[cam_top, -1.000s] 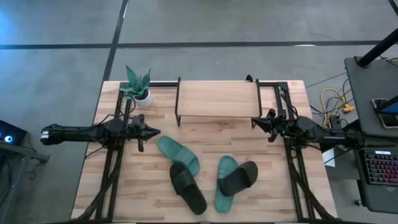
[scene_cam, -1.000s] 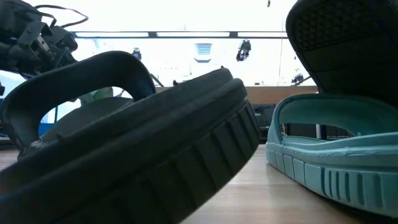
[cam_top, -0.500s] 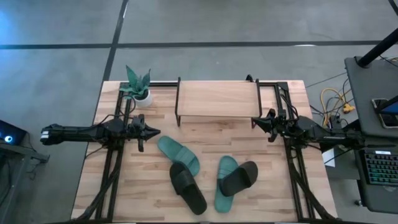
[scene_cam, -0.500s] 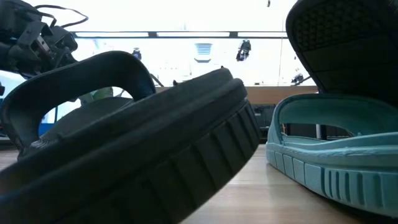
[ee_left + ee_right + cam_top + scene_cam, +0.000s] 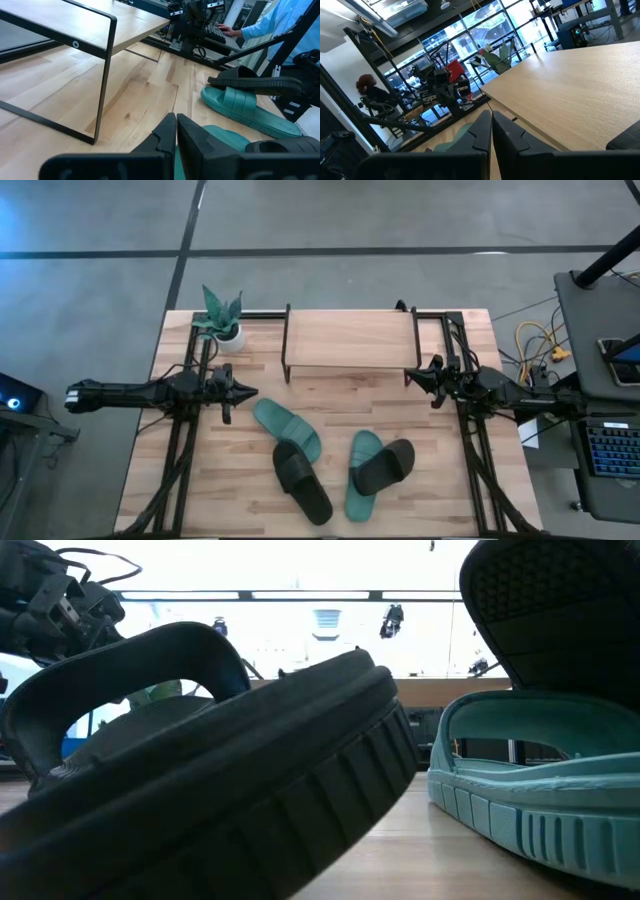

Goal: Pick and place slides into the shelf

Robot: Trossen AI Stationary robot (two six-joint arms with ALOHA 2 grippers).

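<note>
Nothing is in hand yet. The left gripper [image 5: 245, 391] hangs at centre left of the high view with its fingers pressed together and empty, tips aimed inward at the slides. The right gripper [image 5: 412, 377] mirrors it at centre right, beside the shelf's [image 5: 350, 337] right front post, also pressed together and empty.

The shelf sits at upper centre, its top board bare. All four slides lie in the lower centre: a teal slide [image 5: 286, 428] nearest the left gripper, a black slide [image 5: 302, 480] overlapping its lower end, and a second black slide [image 5: 384, 465] lying crosswise over the other teal slide [image 5: 361, 475]. These stacked pairs probably mean the top ones go first.
</note>
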